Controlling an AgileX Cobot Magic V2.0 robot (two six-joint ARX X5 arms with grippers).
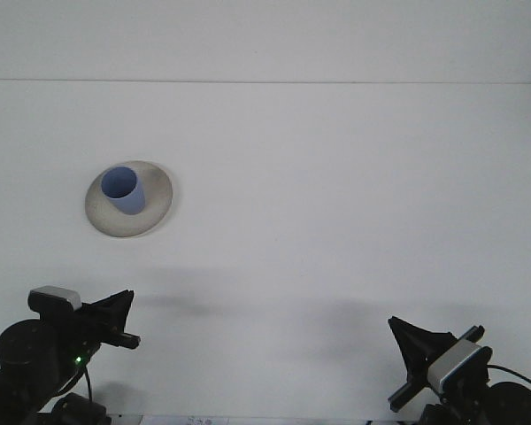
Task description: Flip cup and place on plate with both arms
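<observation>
Nearest the camera, the left gripper (117, 317) sat low at the bottom left corner of the white table (336, 195), well below and short of the plate (156, 205). Its dark fingers (115, 304) appeared as a single wedge pointing right, with nothing between them; how wide they stood could not be made out from this angle. At the bottom right corner, far from the plate, the right gripper (409, 341) rested at the same low level beside its grey camera housing (449, 367), its fingers likewise merged into one dark shape, empty, their spread impossible to judge. Faint shadows lay across the tabletop just beyond both arms. Farther back and to the left stood the round, pale plate, flat on the table. The blue cup (124, 189) stood on it, mouth up, set toward the plate's upper left part, clear of both grippers.
</observation>
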